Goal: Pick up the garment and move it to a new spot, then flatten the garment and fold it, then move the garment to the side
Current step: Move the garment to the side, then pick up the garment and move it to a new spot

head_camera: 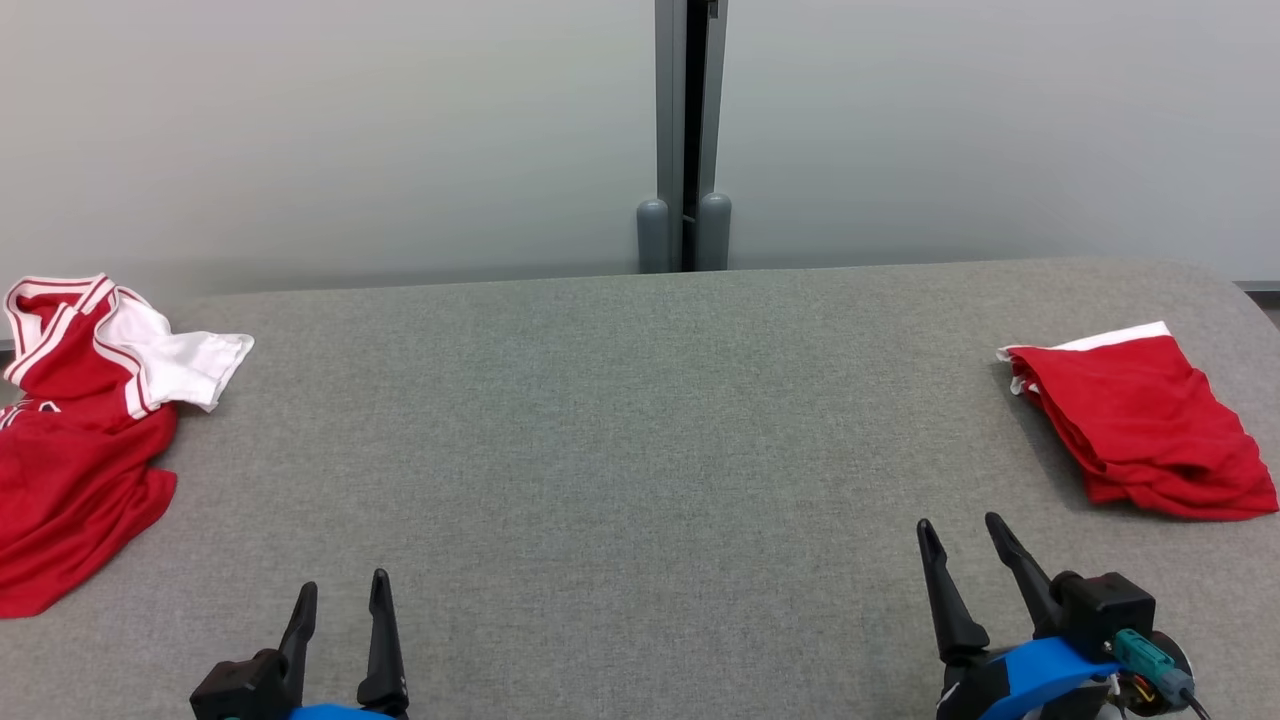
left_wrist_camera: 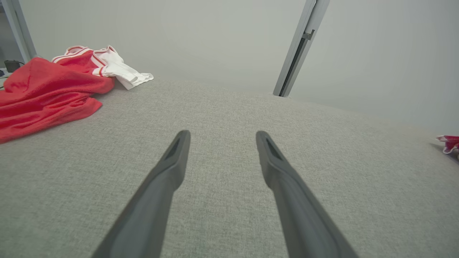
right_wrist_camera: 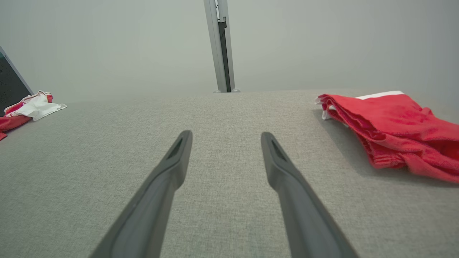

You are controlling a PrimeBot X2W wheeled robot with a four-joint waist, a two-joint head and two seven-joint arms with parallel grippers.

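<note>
A crumpled red garment with white sleeves and red-striped trim (head_camera: 80,430) lies at the table's left edge; it lies at the upper left of the left wrist view (left_wrist_camera: 53,89) and far left of the right wrist view (right_wrist_camera: 28,107). A folded red garment with a white edge (head_camera: 1140,420) rests at the right side, also seen at the right of the right wrist view (right_wrist_camera: 394,125). My left gripper (head_camera: 343,590) hovers open at the near left, empty (left_wrist_camera: 219,138). My right gripper (head_camera: 962,525) is open and empty at the near right (right_wrist_camera: 226,138).
The grey fabric table (head_camera: 620,420) stretches wide between the two garments. Behind it stands a pale wall with a grey vertical post (head_camera: 685,140). The table's far right corner curves away (head_camera: 1230,280).
</note>
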